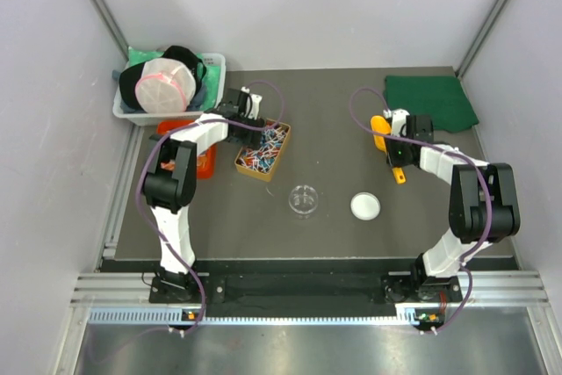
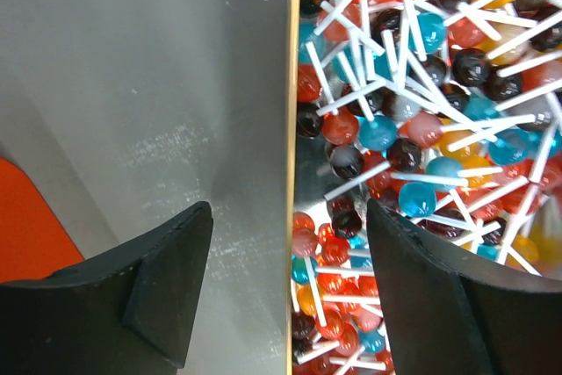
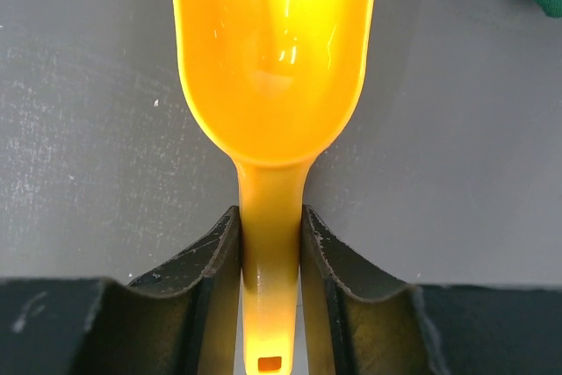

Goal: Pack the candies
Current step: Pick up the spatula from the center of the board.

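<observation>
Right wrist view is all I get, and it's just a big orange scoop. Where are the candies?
Observer: The candies fill a yellow box on the left side of the table.
Operator: Is that hand grabbing them?
Observer: No, the left gripper hangs open over the box's edge, holding nothing.
Operator: Where could they go?
Observer: A clear dish sits in the middle, a white lid beside it.
</observation>
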Tool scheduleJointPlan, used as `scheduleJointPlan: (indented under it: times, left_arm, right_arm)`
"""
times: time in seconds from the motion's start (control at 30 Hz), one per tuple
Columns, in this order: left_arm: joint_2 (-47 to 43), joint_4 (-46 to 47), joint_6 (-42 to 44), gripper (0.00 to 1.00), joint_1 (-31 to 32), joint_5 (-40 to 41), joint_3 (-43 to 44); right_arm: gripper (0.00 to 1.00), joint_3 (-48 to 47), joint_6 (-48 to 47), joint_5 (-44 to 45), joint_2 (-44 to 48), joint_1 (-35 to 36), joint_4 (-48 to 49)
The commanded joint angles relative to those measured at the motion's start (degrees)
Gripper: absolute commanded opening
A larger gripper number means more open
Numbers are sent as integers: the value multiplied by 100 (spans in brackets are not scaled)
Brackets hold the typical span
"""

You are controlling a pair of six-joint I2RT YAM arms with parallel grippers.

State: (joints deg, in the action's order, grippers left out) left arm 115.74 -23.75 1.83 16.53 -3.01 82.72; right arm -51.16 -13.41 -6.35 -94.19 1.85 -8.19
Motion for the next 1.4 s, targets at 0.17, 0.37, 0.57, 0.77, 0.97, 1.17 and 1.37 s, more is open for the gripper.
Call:
scheduleJointPlan:
  times: [0.17, 0.37, 0.57, 0.77, 0.97, 1.17, 1.37]
  left_arm:
    - [-597, -33, 11, 78, -1, -201, 192]
    - [-807, -51, 63, 80, -1, -191, 262]
    - [-1106, -279, 143, 83, -1, -577, 613]
    - [-1300, -436, 204, 88, -1, -1517, 772]
    - [-1001, -1017, 266, 92, -1, -2853, 1378]
    - [-720, -1580, 353, 93, -10, -4374, 1853]
    - [-527, -1782, 354, 92, -19, -4919, 2046]
  right_arm:
    - [13, -412, 23, -94, 401, -44, -236]
    - [7, -439, -74, -103, 884, 43, -517]
    - [3, -378, -443, 19, 1682, 490, -816]
    - [1, -483, -768, -94, 2317, 1054, -1299]
    - [1, -580, -1251, 414, 2652, 2003, -1528]
    - [2, -597, -1515, 845, 2555, 2627, -1563]
    - [3, -588, -1823, 1294, 2424, 3163, -1475]
